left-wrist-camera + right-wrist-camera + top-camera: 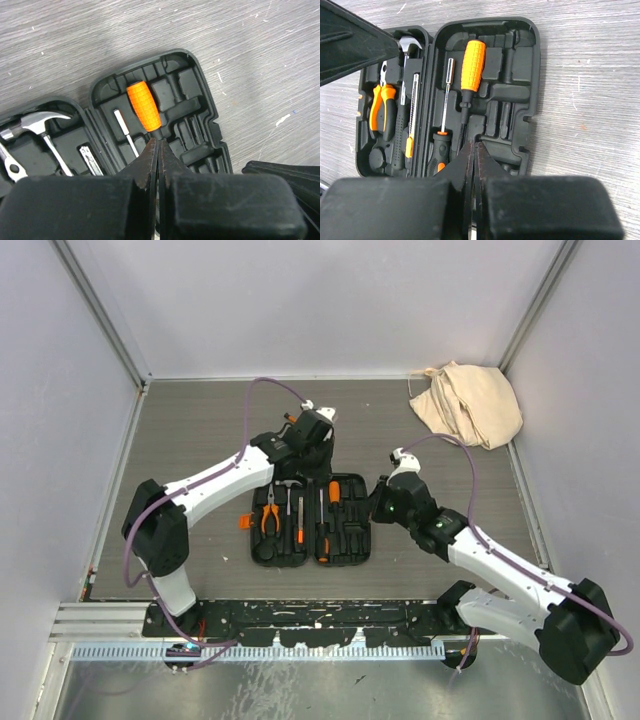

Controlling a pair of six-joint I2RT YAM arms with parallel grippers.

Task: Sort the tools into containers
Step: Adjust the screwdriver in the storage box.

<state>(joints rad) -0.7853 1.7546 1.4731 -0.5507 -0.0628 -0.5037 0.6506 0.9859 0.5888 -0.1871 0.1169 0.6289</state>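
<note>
Both left fingers (145, 165) and right fingers (464, 161) clenched empty; stiff, light orange-handled steel screwdriver (143, 106): grip its ribbed handle.

**Open tool case between two robot arms**

A black clamshell tool case (345, 540) lies open and flat on a grey wood-grain surface (190, 430). Orange-handled tools (270, 518) sit in both halves. The left pincer (303, 462) hangs over the case's far edge. The right pincer (375, 502) is just beside its right edge. A beige cloth bag (467, 403) lies in the far right corner.

Grey wood-grain table (200, 420), open black tool case (355, 522) (centre), beige cloth bag (470, 405) far corner
</note>
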